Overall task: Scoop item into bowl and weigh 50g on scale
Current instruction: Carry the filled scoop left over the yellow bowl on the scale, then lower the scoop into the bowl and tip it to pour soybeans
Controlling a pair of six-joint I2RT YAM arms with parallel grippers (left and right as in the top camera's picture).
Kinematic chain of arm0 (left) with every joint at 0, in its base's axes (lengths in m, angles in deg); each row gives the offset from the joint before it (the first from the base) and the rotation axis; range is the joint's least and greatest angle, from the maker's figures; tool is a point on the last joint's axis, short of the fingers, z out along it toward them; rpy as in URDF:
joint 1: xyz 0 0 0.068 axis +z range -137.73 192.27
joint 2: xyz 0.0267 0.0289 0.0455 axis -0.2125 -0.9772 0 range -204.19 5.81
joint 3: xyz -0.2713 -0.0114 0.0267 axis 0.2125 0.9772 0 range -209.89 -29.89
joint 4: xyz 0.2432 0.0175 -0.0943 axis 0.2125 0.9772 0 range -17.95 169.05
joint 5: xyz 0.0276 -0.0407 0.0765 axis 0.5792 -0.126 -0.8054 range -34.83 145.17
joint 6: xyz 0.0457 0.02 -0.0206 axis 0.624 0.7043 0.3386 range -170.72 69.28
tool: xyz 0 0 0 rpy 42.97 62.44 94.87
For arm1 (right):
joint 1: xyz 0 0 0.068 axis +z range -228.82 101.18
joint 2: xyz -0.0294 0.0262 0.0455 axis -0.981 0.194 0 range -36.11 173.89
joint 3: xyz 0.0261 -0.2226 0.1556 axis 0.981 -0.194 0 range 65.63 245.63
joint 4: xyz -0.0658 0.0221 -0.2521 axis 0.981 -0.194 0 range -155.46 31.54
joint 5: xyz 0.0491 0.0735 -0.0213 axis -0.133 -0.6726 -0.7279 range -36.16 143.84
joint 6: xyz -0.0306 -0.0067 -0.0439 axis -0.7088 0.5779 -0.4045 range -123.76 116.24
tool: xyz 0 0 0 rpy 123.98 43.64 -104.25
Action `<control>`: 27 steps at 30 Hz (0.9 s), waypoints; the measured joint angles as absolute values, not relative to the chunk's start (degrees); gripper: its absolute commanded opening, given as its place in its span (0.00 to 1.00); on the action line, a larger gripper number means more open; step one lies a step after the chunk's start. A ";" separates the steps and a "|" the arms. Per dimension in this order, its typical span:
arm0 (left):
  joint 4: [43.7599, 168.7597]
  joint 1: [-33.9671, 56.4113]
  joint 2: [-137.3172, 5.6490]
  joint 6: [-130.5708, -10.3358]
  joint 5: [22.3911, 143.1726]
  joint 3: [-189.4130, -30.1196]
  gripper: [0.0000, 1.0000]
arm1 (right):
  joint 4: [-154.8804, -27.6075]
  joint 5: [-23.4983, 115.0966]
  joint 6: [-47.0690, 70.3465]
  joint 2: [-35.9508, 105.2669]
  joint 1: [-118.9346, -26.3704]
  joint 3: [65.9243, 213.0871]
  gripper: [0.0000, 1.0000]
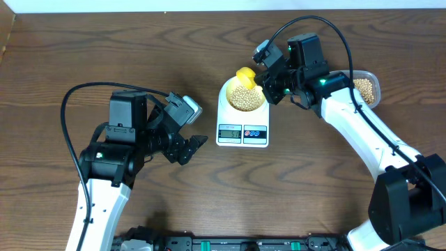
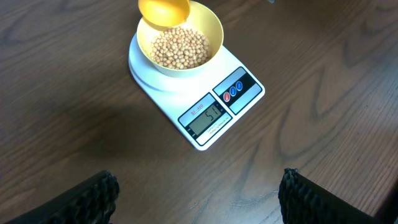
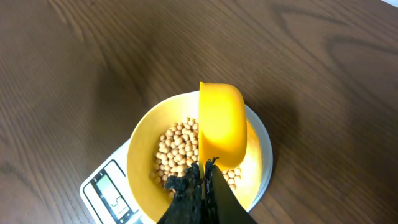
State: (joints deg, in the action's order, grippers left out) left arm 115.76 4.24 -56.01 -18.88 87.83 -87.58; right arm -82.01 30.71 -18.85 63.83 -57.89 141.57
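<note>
Beans (image 1: pixel 245 97): heaped in the bowl on the scale, mid-table; more lie in a clear container (image 1: pixel 366 89) at the right, partly hidden behind the right arm.
Table (image 1: pixel 104 56): dark wood; its far edge runs along the top of the overhead view, well apart from the scale. Broad bare wood lies left of and beyond the scale.
Left claw (image 1: pixel 191 150): jaws spread wide, holding nothing, near the scale's left edge but apart from it, with a strip of bare wood between.
Right claw (image 3: pixel 202 177): clamped tight on the scoop's handle, just above the bowl's right rim.
Scale (image 1: pixel 242 136): white, display and buttons on the near edge; digits show, too faint to read surely.
Bowl (image 1: pixel 233 101): sits on the scale's far half, its rim about as wide as the platform.
Scoop (image 1: pixel 244 74): yellow, tilted over the bowl's far rim, above the beans.
</note>
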 measured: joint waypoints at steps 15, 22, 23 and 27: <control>115.76 4.24 -56.01 -18.88 87.83 -87.58 0.84 | -83.69 30.75 -19.92 63.83 -57.78 141.57 0.01; 115.76 4.24 -56.01 -18.90 87.83 -87.58 0.84 | -84.63 31.38 -20.97 63.83 -56.69 141.57 0.01; 115.78 4.26 -56.01 -18.88 87.83 -87.58 0.84 | -84.81 31.67 -21.19 63.83 -56.64 141.57 0.01; 115.76 4.24 -56.01 -18.90 87.83 -87.58 0.84 | -84.85 32.39 -21.82 63.83 -56.38 141.57 0.01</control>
